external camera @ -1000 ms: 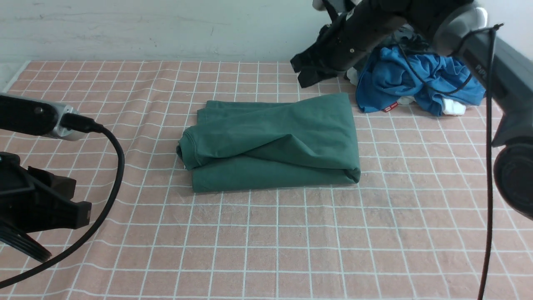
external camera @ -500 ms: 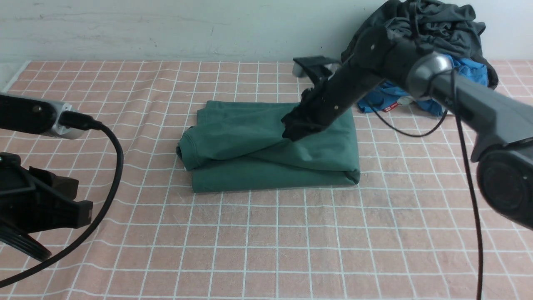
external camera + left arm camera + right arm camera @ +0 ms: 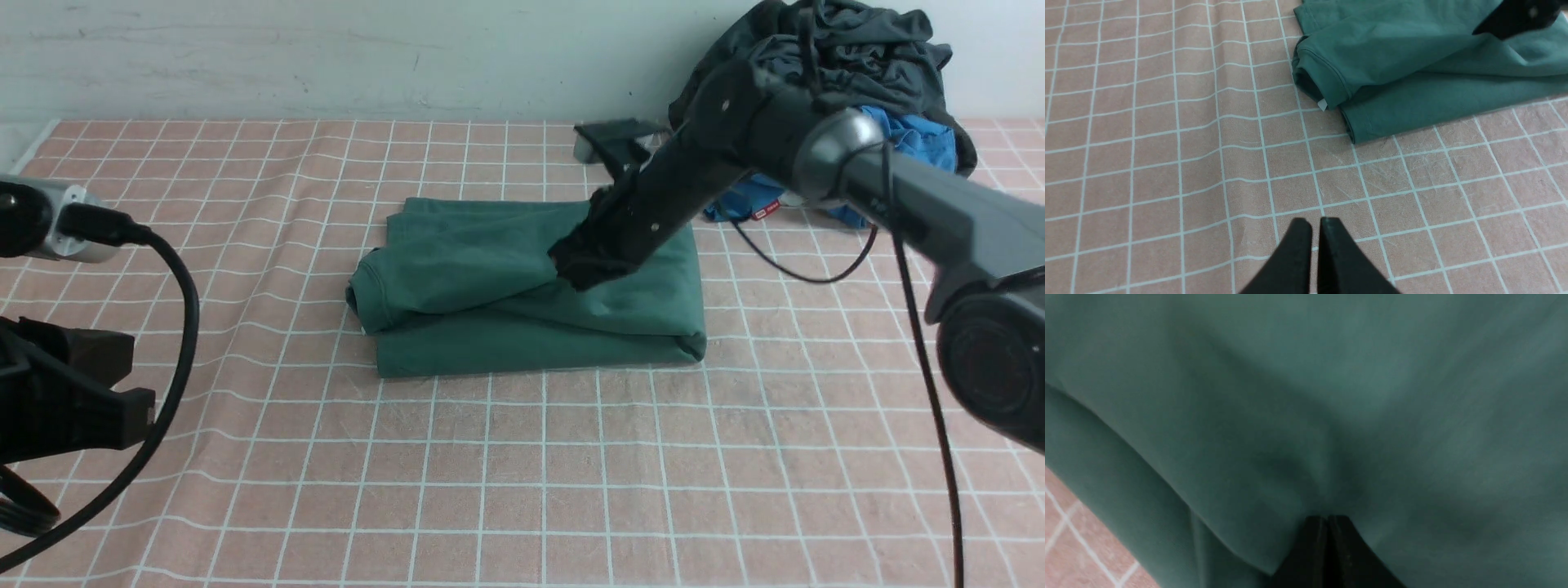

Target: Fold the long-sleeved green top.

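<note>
Your green long-sleeved top [image 3: 506, 286] lies folded into a rough rectangle near the middle of the pink checked tablecloth [image 3: 571, 474], its collar end toward your left side and a small white tag [image 3: 1323, 104] peeking out beside the collar. Your right gripper [image 3: 575, 265] reaches down onto the top's upper layer, right of its middle, where a ridge of fabric runs across. In the right wrist view its fingers [image 3: 1312, 555] are pressed together with the tips against the green cloth; you cannot tell whether any cloth is pinched between them. Your left gripper [image 3: 1314, 224] hangs over bare tablecloth, well apart from the top, fingers closed together and holding nothing. A dark garment [image 3: 841, 41] and a blue garment [image 3: 922, 135] are heaped at the far right corner.
</note>
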